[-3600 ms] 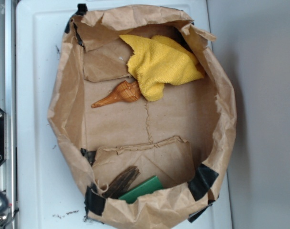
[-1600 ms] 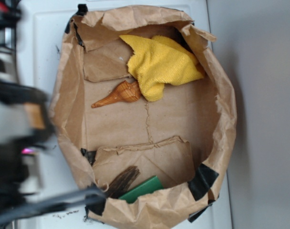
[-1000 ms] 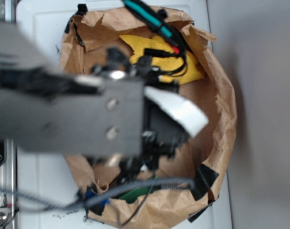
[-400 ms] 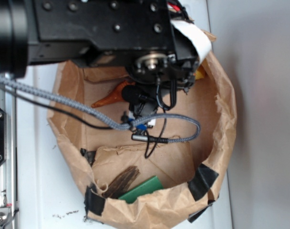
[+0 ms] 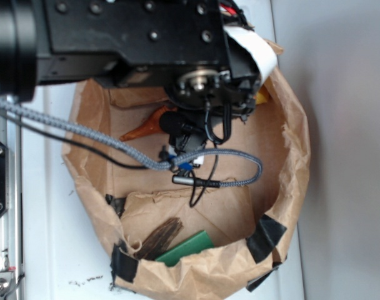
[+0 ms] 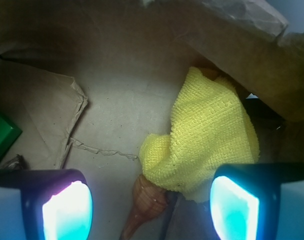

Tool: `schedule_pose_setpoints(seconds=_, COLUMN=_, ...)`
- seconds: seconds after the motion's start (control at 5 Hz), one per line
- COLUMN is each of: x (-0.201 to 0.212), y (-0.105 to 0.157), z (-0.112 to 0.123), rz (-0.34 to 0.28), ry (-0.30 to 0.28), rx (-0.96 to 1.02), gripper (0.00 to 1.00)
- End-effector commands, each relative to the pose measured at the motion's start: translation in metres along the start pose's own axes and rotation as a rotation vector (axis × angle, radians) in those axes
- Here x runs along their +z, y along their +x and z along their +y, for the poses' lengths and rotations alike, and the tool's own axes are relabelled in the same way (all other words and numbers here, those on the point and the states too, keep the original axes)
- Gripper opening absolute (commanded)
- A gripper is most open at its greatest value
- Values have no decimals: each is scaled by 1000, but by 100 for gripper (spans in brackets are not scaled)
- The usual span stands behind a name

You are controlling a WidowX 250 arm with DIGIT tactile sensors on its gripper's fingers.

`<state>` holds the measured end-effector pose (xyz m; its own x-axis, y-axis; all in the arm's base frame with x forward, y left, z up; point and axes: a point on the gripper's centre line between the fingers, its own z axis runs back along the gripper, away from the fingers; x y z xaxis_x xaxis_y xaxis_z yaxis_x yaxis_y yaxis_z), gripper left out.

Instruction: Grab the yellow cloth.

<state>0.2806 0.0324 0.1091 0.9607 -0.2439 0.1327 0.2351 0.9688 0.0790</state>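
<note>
The yellow cloth lies crumpled on the floor of the brown paper bag, against its far wall. In the wrist view my gripper is open and hangs above the cloth's lower corner and the orange-brown shell. Nothing is held between the glowing pads. One pad is over bare paper, the other over the cloth's edge. In the exterior view the arm covers nearly all of the cloth. Only a yellow sliver and the shell's tip show.
The bag's crumpled walls ring the work area on a white surface. A green flat block and a dark wooden piece lie at the bag's near end. A grey cable hangs from the arm.
The arm swung in from the left and now hovers over the cloth end of the bag. Over the last 0.4 s nothing has moved. The cloth and shell have stayed in place.
</note>
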Motion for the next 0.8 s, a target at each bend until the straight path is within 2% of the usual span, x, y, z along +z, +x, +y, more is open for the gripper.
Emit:
schedule_pose_setpoints(seconds=0.0, x=-25, y=31, z=19, rz=-95, ry=51, rx=79, gripper=100)
schedule_pose_setpoints(seconds=0.2, x=-31, y=34, z=17, rz=-99, ry=85, rx=85, gripper=100)
schedule_pose_setpoints(seconds=0.4, x=-32, y=32, z=12, rz=-121, ry=126, rx=103, gripper=0)
schedule_pose_setpoints(seconds=0.6, x=-28, y=31, z=12, rz=-156, ry=125, rx=99, gripper=0)
